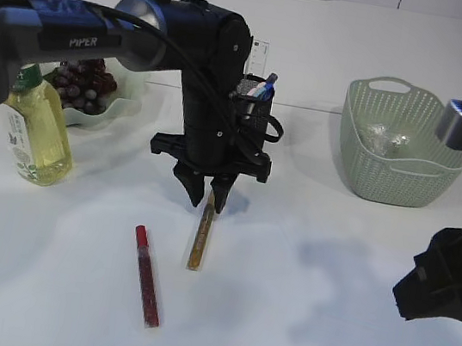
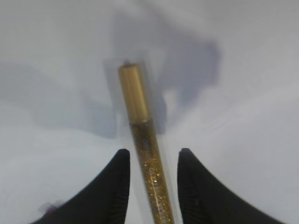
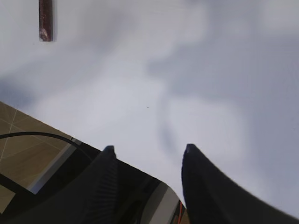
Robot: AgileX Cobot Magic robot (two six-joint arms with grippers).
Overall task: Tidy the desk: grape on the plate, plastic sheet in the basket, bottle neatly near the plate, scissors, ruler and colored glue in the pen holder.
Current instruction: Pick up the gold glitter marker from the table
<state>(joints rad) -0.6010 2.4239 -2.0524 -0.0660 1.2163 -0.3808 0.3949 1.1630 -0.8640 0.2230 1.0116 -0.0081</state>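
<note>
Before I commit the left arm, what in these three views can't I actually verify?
- Pen holder contents: exterior view, left arm covers most of it.
- Gold glue stick contact: left wrist view, jaws flank it; touching or not is unclear, lower end cut off.
- Basket contents: exterior view, something shiny, too small to identify.
- Red glue stick: right wrist view, cut off by top edge.

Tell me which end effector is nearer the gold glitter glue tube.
Left. The left end effector straddles the gold glitter glue tube, one finger on each side. The right end effector hangs open near the table's right edge, far from it.
</note>
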